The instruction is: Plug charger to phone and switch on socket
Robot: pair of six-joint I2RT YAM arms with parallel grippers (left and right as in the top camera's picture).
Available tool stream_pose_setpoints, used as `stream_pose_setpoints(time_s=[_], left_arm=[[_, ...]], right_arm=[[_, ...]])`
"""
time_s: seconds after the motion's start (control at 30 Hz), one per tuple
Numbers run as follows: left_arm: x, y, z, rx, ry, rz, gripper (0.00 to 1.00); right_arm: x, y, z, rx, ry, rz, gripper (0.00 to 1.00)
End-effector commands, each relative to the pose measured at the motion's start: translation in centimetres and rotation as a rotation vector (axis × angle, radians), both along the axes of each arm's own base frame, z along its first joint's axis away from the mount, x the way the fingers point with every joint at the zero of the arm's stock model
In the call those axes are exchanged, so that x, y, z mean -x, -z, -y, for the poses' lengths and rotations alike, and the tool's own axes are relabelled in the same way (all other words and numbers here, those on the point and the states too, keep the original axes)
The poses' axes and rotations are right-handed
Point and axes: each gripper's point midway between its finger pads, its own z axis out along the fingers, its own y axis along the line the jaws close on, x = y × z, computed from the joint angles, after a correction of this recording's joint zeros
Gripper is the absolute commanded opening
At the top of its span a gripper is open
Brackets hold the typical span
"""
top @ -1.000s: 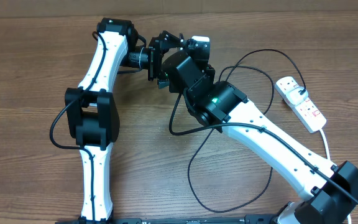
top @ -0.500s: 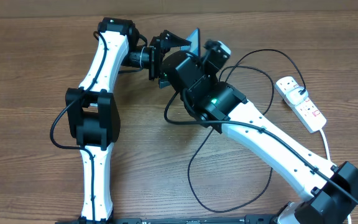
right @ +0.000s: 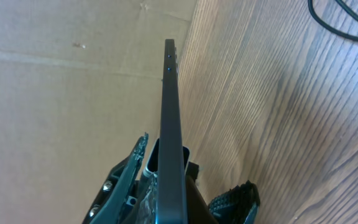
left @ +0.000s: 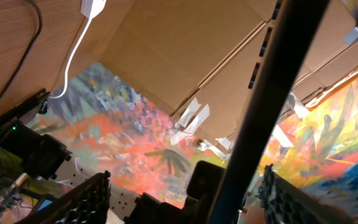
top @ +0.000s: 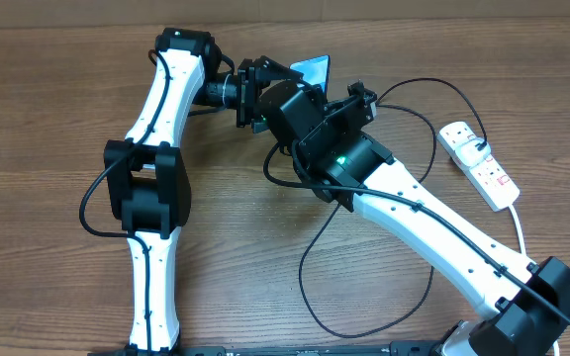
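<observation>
The phone [top: 313,69] is held up off the table at the back, tilted on edge, with its blue screen showing. My right gripper [top: 317,91] is shut on it; in the right wrist view the phone [right: 172,118] runs edge-on out of the jaws [right: 191,167]. My left gripper [top: 281,85] is open, its fingers [left: 185,179] wide on either side of the phone's dark edge [left: 272,93]. The charger [top: 404,213] lies in black loops under my right arm and runs to the socket [top: 483,166] at the right. The connector tip is not visible.
The socket's thick white cord [top: 519,222] runs toward the front right. A cardboard wall [right: 61,93] stands behind the table's far edge. Both arms crowd the back centre. A cable loop [right: 347,28] lies on the wood to the right of the phone.
My right wrist has turned and tipped the phone from its pale side to its blue screen facing up. The cable loop by my right arm has shifted slightly. The left arm is unmoved.
</observation>
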Motion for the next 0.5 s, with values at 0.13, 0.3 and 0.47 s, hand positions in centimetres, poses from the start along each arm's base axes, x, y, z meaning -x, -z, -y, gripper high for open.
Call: stream_pose_setpoints(time_s=[0.13,0.3,0.47], left_arm=[[-0.3,-0.3,-0.1,0.006,-0.010,-0.078,0.55],[-0.3,-0.3,-0.1,0.002,-0.010,-0.103,0.42],[-0.3,-0.3,-0.2,0.002,-0.010,-0.103,0.34]], right_arm=[[0.1,-2.8,0.1,-0.159,0.059,0.047,0.05],[0.5,-2.4,-0.9,-0.232,0.040,0.009,0.08],[0.5,-2.3,-0.9,-0.228,0.040,0.006,0.08]])
